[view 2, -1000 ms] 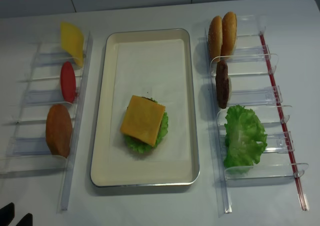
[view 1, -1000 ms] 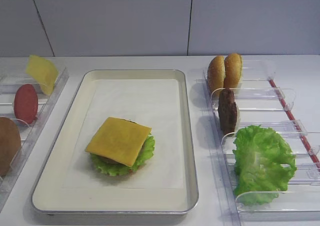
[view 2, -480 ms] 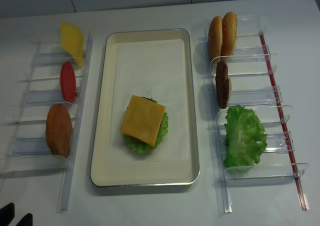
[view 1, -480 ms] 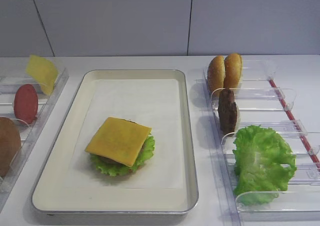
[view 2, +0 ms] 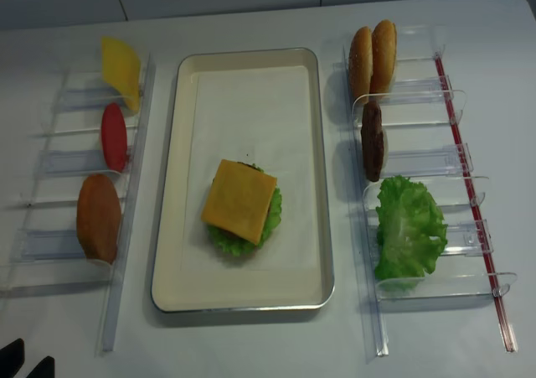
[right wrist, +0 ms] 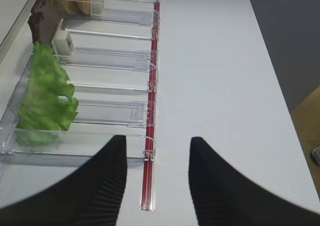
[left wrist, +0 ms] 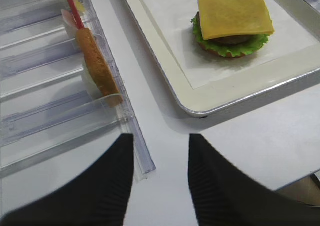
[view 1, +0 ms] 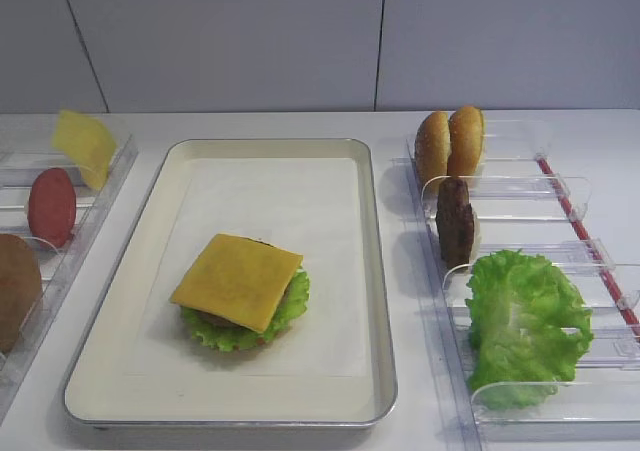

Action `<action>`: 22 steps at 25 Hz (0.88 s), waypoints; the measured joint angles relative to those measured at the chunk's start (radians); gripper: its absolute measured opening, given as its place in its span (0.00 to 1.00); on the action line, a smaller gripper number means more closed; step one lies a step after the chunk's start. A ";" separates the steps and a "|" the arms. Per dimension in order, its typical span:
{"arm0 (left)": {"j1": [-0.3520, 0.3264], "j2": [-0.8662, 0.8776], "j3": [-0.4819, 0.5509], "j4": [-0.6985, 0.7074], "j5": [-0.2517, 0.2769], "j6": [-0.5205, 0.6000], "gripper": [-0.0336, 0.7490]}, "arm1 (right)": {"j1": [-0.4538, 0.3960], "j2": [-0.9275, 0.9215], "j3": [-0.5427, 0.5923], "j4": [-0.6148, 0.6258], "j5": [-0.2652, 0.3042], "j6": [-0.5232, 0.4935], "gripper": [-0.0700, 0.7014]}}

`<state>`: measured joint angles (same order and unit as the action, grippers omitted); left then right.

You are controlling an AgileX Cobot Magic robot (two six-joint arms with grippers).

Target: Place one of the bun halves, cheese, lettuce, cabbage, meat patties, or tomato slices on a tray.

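My left gripper (left wrist: 161,181) is nearer the tomato slice (view 2: 113,137), which stands on edge ahead-left in its bin. Both grippers' jaws stand apart, empty; right gripper (right wrist: 157,183) idles by the lettuce (right wrist: 46,98).

A deep yellow-orange cheese (view 2: 239,200) is showing over bright green lettuce (view 2: 270,216) on the cream tray (view 2: 182,252), a red tomato slice (view 2: 113,137) is glowing at left, and golden-brown bun halves (view 2: 373,58) are sitting far right.
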<state>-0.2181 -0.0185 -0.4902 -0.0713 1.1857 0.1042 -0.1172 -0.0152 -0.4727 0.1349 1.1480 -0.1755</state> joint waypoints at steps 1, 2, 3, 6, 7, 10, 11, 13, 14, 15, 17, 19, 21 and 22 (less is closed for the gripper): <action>0.000 0.000 0.000 0.000 0.000 0.000 0.36 | 0.000 0.000 0.000 0.000 0.000 0.000 0.52; 0.000 0.000 0.000 0.000 0.000 0.000 0.36 | 0.000 0.000 0.000 0.000 0.000 0.000 0.52; 0.000 0.000 0.000 0.000 0.000 0.000 0.36 | 0.000 0.000 0.000 0.000 0.000 0.000 0.52; 0.000 0.000 0.000 0.000 0.000 0.000 0.36 | 0.000 0.000 0.000 0.000 0.000 0.000 0.52; 0.000 0.000 0.000 0.000 0.000 0.000 0.36 | 0.000 0.000 0.000 0.000 0.000 0.000 0.52; 0.000 0.000 0.000 0.000 0.000 0.000 0.36 | 0.000 0.000 0.000 0.000 0.000 0.000 0.52; 0.000 0.000 0.000 0.000 0.000 0.000 0.36 | 0.000 0.000 0.000 0.000 0.000 0.000 0.52; 0.000 0.000 0.000 0.000 0.000 0.000 0.36 | 0.000 0.000 0.000 0.000 0.000 0.000 0.52; 0.000 0.000 0.000 0.000 0.000 0.000 0.36 | 0.000 0.000 0.000 0.000 0.000 0.000 0.52; 0.000 0.000 0.000 0.000 0.000 0.000 0.36 | 0.000 0.000 0.000 0.000 0.000 0.000 0.52; 0.000 0.000 0.000 0.000 0.000 0.000 0.36 | 0.000 0.000 0.000 0.000 0.000 0.000 0.52; 0.000 0.000 0.000 0.000 0.000 0.000 0.36 | 0.000 0.000 0.000 0.000 0.000 0.000 0.52; 0.000 0.000 0.000 0.000 0.000 0.000 0.36 | 0.000 0.000 0.000 0.000 0.000 0.000 0.52; 0.000 0.000 0.000 0.000 0.000 0.000 0.36 | 0.000 0.000 0.000 0.000 0.000 0.000 0.52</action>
<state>-0.2181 -0.0185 -0.4902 -0.0713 1.1857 0.1042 -0.1172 -0.0152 -0.4727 0.1349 1.1480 -0.1755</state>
